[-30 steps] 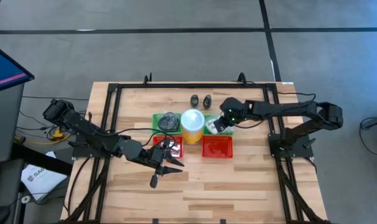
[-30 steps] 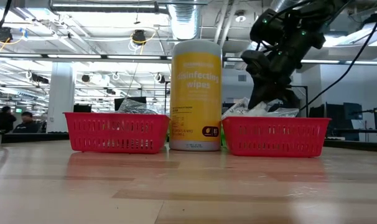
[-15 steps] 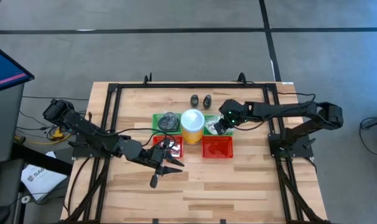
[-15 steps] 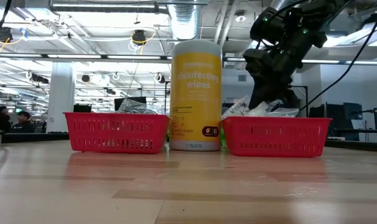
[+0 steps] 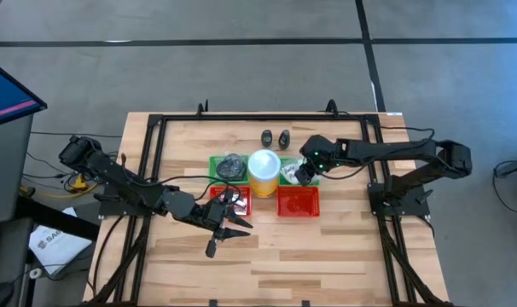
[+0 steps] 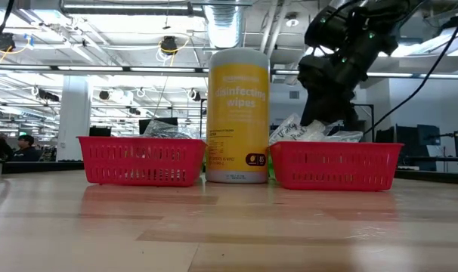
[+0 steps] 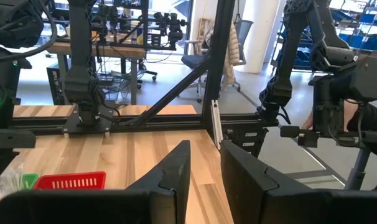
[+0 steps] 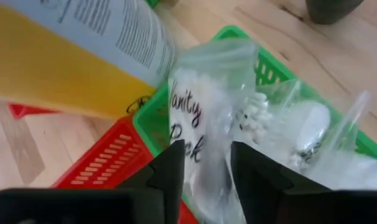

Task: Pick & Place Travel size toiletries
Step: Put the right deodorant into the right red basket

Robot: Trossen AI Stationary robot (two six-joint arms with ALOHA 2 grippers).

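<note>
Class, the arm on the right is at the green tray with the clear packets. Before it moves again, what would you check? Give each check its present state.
1. Right end effector is over the green tray: ok.
2. Its fingers stand apart: ok.
3. The clear "Vanity Pack" packet is free of those fingers: cannot tell, as it shows right behind the gap.
4. The yellow wipes canister is upright beside the tray, with room to lift clear: ok.
5. Left end effector is open, empty and apart, near the front of the left red tray: ok.
6. All toiletries are in trays: not ok, as two small dark bottles stand on the bare table behind.
</note>
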